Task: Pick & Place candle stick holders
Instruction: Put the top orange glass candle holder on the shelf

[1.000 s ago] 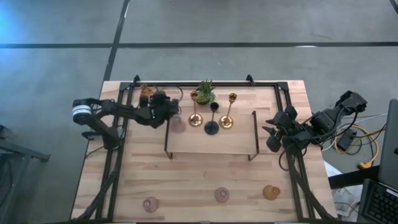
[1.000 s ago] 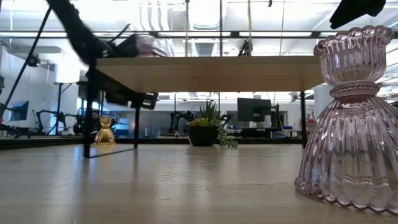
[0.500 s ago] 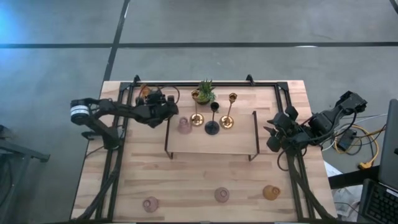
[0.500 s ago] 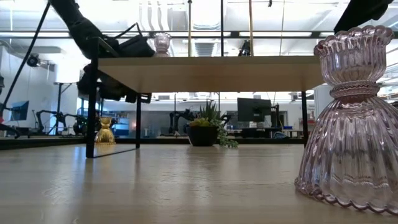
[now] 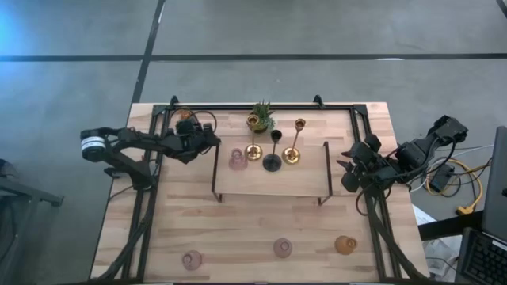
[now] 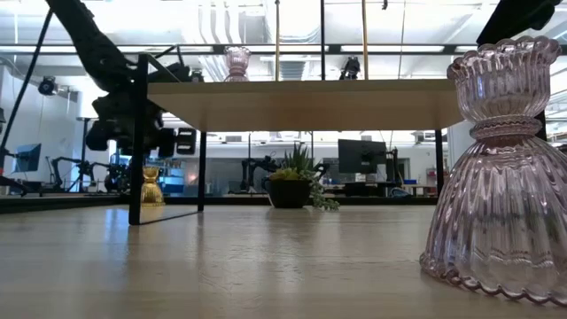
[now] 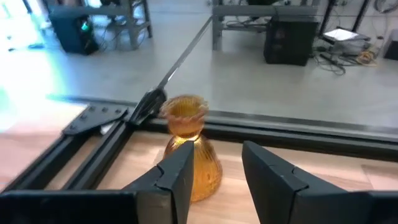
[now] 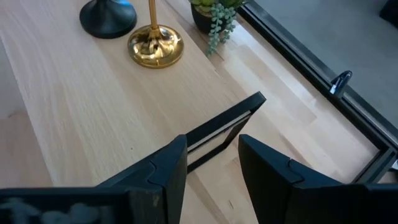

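Four holders stand on the raised shelf (image 5: pixel 269 179), the pink one (image 5: pixel 236 161) at its nine o'clock end, while the left claw (image 5: pixel 207 142), fingers apart and empty, faces an amber holder (image 7: pixel 189 148) on the bench (image 5: pixel 253 229), and the right claw (image 5: pixel 346 166) waits spread at three o'clock.

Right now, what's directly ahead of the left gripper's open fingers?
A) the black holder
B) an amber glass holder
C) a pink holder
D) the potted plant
B: the left wrist view shows the amber glass holder on the table just beyond the open left gripper.
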Action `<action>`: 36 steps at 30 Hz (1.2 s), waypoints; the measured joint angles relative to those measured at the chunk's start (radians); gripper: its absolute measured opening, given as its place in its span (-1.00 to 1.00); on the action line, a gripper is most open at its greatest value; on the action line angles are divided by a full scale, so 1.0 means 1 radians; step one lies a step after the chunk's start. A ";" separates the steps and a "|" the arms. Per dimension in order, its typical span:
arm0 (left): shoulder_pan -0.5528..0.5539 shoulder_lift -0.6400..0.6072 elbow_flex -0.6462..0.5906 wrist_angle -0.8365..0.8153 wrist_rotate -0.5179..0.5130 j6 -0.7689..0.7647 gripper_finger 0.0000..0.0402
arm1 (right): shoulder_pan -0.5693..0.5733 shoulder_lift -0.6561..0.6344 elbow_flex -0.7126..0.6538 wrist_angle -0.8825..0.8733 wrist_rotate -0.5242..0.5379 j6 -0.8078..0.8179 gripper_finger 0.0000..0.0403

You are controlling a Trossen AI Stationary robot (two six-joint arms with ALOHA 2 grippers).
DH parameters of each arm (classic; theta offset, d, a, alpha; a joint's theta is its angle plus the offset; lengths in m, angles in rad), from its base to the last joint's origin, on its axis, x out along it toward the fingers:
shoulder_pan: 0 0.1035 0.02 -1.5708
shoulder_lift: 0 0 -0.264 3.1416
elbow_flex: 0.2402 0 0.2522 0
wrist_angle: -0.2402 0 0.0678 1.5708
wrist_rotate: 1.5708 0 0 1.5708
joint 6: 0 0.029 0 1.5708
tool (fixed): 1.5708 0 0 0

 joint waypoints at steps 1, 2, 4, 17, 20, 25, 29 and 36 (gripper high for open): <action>0.003 -0.002 -0.007 0.002 0.008 -0.007 -0.30 | 0.000 -0.002 0.000 0.000 0.001 0.000 -0.31; 0.006 -0.003 -0.011 0.005 0.009 -0.016 -0.30 | 0.000 -0.003 0.000 0.001 0.002 0.001 -0.31; 0.013 -0.004 -0.019 0.013 0.015 -0.024 -0.30 | 0.000 -0.005 0.000 0.000 0.002 0.011 -0.29; 0.134 0.000 -0.023 0.059 0.058 0.052 0.03 | 0.000 -0.024 0.000 0.001 0.003 0.057 -0.27; 0.151 0.000 -0.023 0.061 0.058 0.053 0.18 | 0.000 -0.030 0.000 0.001 0.003 0.060 -0.26; 0.177 0.000 -0.022 0.100 0.057 0.089 0.35 | 0.000 -0.036 0.000 0.001 0.003 0.056 -0.26; 0.211 0.015 -0.021 0.188 0.060 0.151 0.38 | 0.000 -0.037 0.000 0.001 0.010 0.045 -0.28; 0.269 0.074 -0.020 0.265 0.100 0.201 0.37 | 0.000 -0.037 0.000 0.001 0.010 0.045 -0.26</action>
